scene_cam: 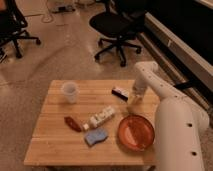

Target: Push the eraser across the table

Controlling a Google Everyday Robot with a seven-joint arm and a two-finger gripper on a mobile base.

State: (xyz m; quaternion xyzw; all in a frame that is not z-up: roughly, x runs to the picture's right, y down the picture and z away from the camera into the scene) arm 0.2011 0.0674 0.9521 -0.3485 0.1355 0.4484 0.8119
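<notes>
The eraser [119, 92], a small flat dark bar with a white and reddish edge, lies on the wooden slatted table [55, 135] near its far right part. My gripper [133, 101] hangs at the end of the white arm just right of the eraser, low over the table top, close to the eraser's right end. Whether it touches the eraser I cannot tell.
A clear cup [69, 92] stands at the far left. A white-labelled bottle [101, 118], a dark reddish item [73, 123] and a blue sponge [96, 136] lie mid-table. An orange-red plate [135, 132] sits front right. Office chairs [117, 25] stand behind.
</notes>
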